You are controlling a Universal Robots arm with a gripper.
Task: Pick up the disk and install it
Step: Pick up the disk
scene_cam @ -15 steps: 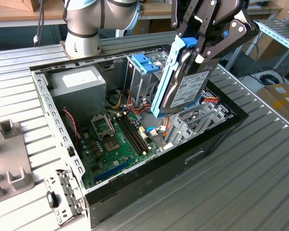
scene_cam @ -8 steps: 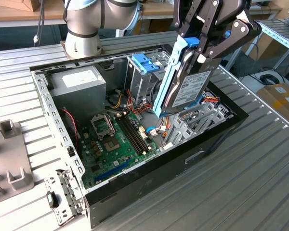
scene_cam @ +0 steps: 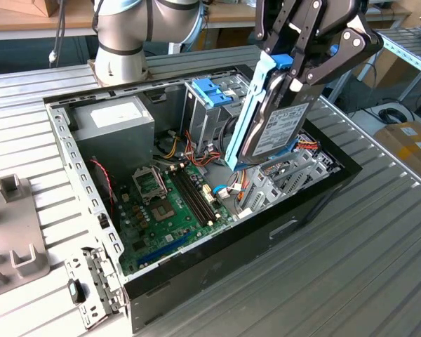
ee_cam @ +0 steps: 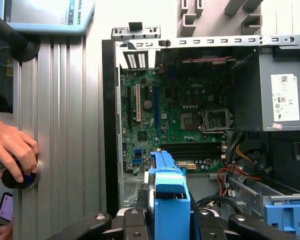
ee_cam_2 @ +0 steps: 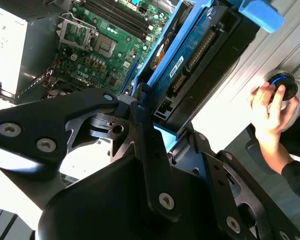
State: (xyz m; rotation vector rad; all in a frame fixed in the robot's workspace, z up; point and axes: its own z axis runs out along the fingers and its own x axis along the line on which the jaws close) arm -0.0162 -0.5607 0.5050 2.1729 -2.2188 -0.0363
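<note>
My gripper [scene_cam: 296, 64] is shut on the upper end of the disk [scene_cam: 279, 130], a dark-grey drive with a long light-blue carrier rail [scene_cam: 247, 116]. The disk hangs tilted, lower end down, above the silver drive bay [scene_cam: 284, 175] at the exterior view's right side of the open computer case [scene_cam: 76, 158]. In the second wrist view the disk's circuit-board side [ee_cam_2: 192, 52] runs between the black fingers [ee_cam_2: 142, 107]. In the first wrist view the blue carrier [ee_cam: 167, 192] sits between the gripper's links, over the case.
A deeper-blue latch [scene_cam: 212, 90] on a silver cage stands in the case beside the disk. The motherboard [scene_cam: 170, 203], power supply [scene_cam: 116, 119] and loose cables [scene_cam: 196, 151] lie inside. A person's hand [ee_cam: 12, 150] rests on a knob on the table beside the case.
</note>
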